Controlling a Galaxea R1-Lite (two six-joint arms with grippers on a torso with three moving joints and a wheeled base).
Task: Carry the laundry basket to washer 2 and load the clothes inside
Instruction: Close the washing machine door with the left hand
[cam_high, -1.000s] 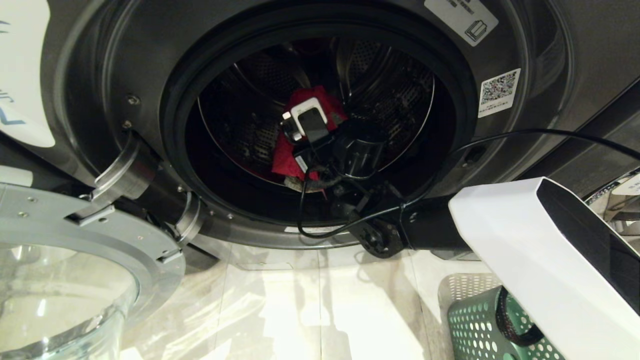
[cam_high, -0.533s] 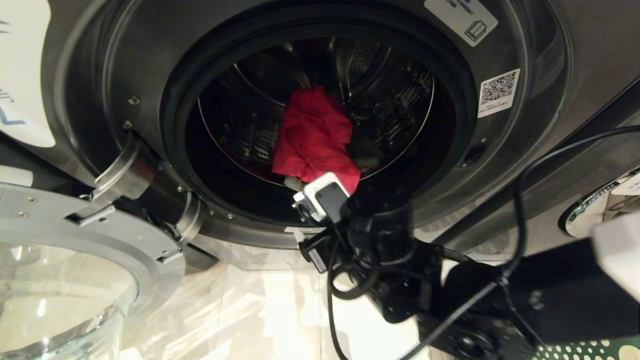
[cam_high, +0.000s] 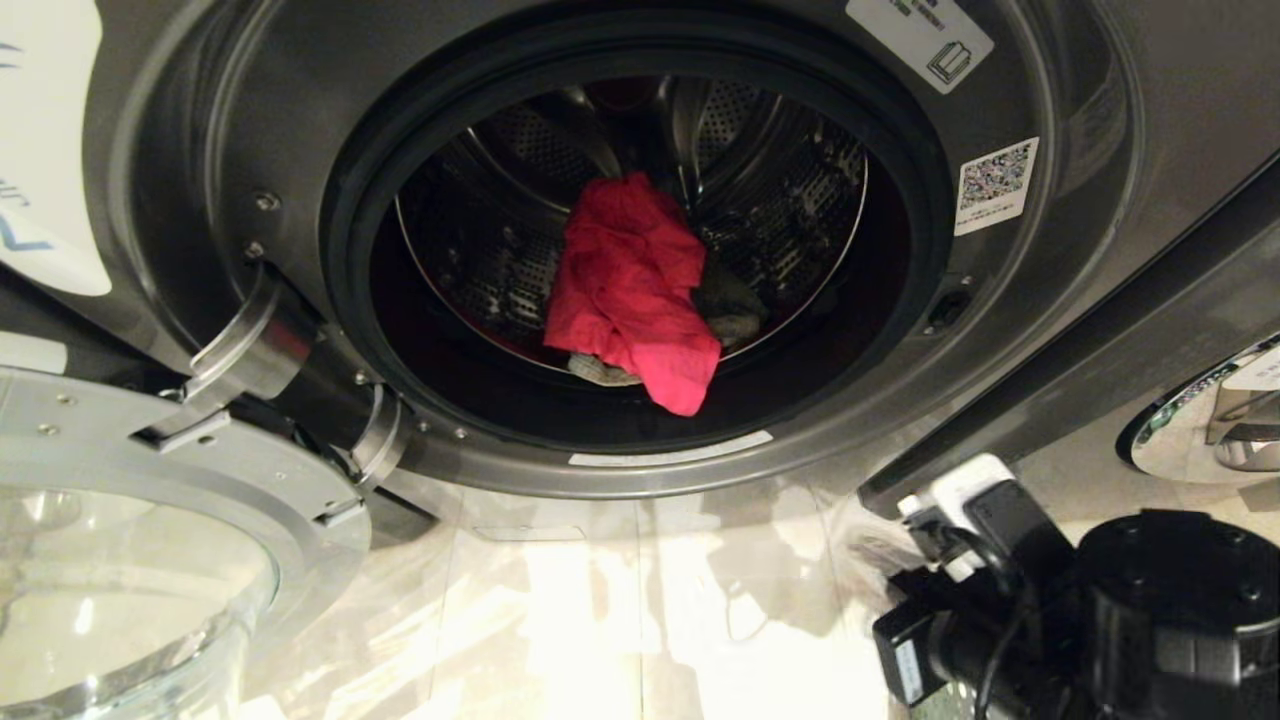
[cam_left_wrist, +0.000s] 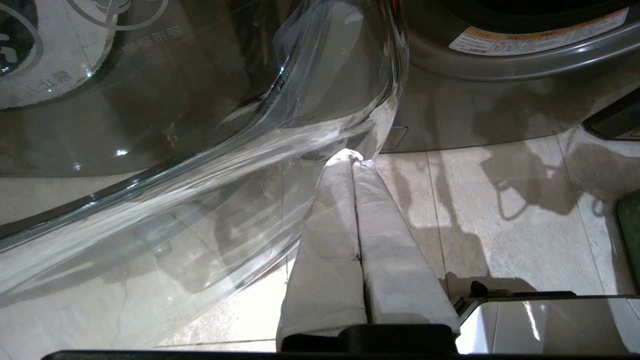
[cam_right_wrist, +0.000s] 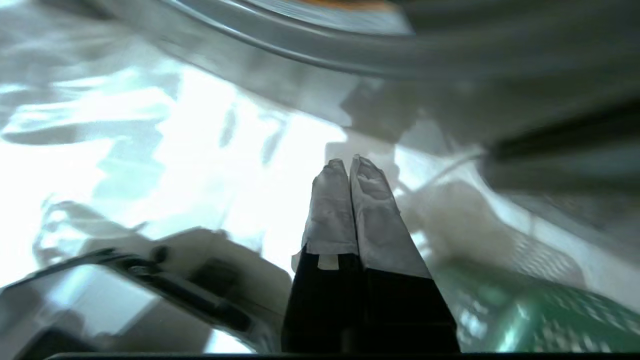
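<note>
One red garment lies in the washer drum; right pincer, pressed together and empty, hangs over the basket. Next: spread, grasp more clothes.

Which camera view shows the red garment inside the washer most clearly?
The head view: the red garment lies in the open drum of the washer, fully visible. Both wrist views show none of it, but do show floor and the washer's lower rim.

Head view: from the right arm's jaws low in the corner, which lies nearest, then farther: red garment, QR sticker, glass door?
1. White square QR sticker, on the washer front above the right gripper.
2. Crumpled red cloth garment, inside the drum.
3. Round clear glass door, swung open at far left.
</note>
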